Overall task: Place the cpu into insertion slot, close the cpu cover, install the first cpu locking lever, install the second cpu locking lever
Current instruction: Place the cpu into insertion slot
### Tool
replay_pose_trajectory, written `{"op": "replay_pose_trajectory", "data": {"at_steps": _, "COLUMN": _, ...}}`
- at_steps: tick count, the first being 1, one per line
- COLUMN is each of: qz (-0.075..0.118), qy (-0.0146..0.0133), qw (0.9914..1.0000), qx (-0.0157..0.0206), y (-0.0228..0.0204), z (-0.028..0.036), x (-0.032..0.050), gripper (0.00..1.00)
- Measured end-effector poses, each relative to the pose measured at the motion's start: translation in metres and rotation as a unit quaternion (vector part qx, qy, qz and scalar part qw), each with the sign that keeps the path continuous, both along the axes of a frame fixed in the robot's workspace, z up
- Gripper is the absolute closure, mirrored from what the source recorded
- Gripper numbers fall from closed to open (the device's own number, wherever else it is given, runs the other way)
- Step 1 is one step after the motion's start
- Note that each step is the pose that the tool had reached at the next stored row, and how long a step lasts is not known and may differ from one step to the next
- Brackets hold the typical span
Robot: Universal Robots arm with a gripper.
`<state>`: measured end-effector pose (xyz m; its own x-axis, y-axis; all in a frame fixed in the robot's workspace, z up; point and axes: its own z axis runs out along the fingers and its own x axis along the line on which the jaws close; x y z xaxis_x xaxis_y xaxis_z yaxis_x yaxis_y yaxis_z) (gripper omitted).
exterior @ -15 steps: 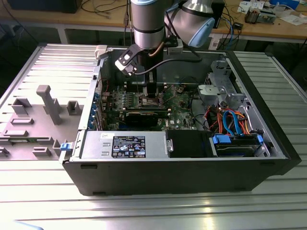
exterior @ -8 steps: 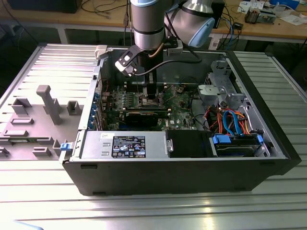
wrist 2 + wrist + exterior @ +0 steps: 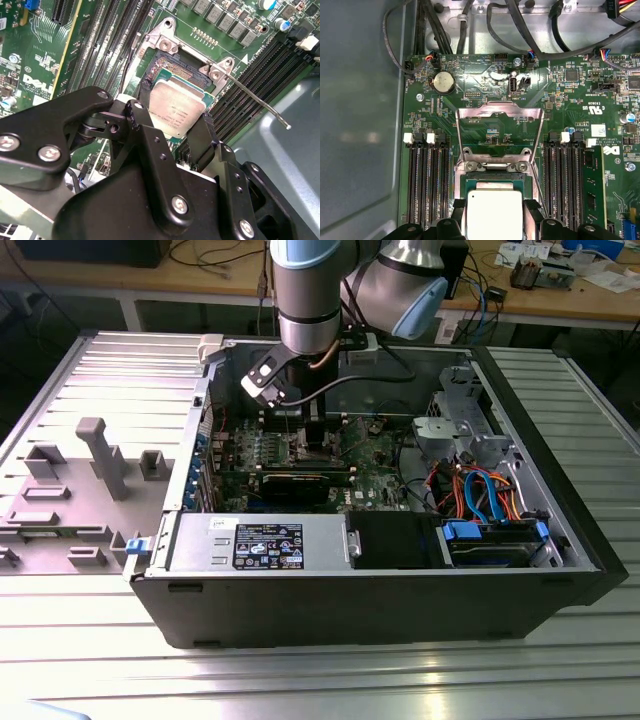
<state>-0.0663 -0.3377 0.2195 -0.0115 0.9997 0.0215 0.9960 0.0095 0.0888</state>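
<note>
Black fingers (image 3: 209,134) of the gripper (image 3: 175,125) clench the cpu (image 3: 177,111) by two opposite edges, holding it over the insertion slot (image 3: 172,67), whose dark gold-flecked contacts show beyond the chip in the second wrist view. The cpu cover (image 3: 497,106) stands raised open, and a thin locking lever (image 3: 255,100) juts outward. The green motherboard (image 3: 380,455) lies inside an open computer case (image 3: 400,600) on a ribbed metal table (image 3: 300,680), alongside a power supply (image 3: 260,540) and orange and blue cables (image 3: 480,490).

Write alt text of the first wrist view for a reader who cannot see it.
The gripper holds the cpu over the insertion slot, the cpu cover standing open beyond it. On the green circuit board, memory slots flank the socket.
</note>
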Motion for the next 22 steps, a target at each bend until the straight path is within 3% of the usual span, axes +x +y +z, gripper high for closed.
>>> {"op": "replay_pose_trajectory", "data": {"at_steps": 8, "qz": 0.000, "qy": -0.0001, "qw": 1.00000, "qx": 0.0001, "y": 0.0000, "z": -0.0004, "x": 0.0000, "gripper": 0.46}}
{"op": "replay_pose_trajectory", "data": {"at_steps": 18, "qz": 0.000, "qy": 0.0016, "qw": 1.00000, "qx": -0.0002, "y": 0.0025, "z": -0.0108, "x": 0.0000, "gripper": 0.46}}
{"op": "replay_pose_trajectory", "data": {"at_steps": 22, "qz": 0.002, "qy": 0.0030, "qw": 0.99999, "qx": -0.0001, "y": -0.0023, "z": -0.0154, "x": -0.0001, "gripper": 0.46}}
